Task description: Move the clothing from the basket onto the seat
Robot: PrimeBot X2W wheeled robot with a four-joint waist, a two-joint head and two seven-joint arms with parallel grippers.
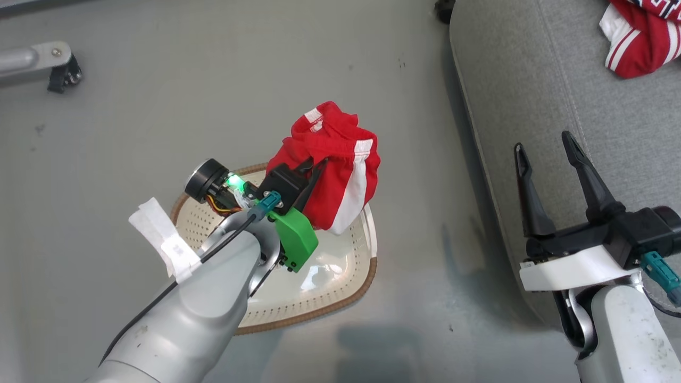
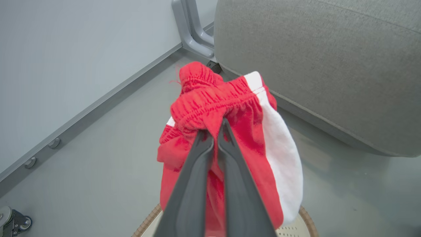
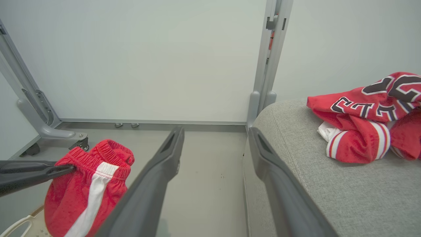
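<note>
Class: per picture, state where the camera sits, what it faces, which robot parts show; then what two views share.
Head view: head-mounted, looking down at basket and seat; left pincer, right pincer.
Left wrist view: left wrist, facing the gripped shorts; own shut fingers.
Right wrist view: right wrist, facing wall and jersey; own open fingers.
Both wrist views share shorts and seat.

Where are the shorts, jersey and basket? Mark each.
shorts (image 1: 330, 143): head view, red cloth left of the white stripe.
jersey (image 3: 361, 98): right wrist view, red fold above the lettering.
basket (image 1: 298, 303): head view, cream wall inside the near rim.
</note>
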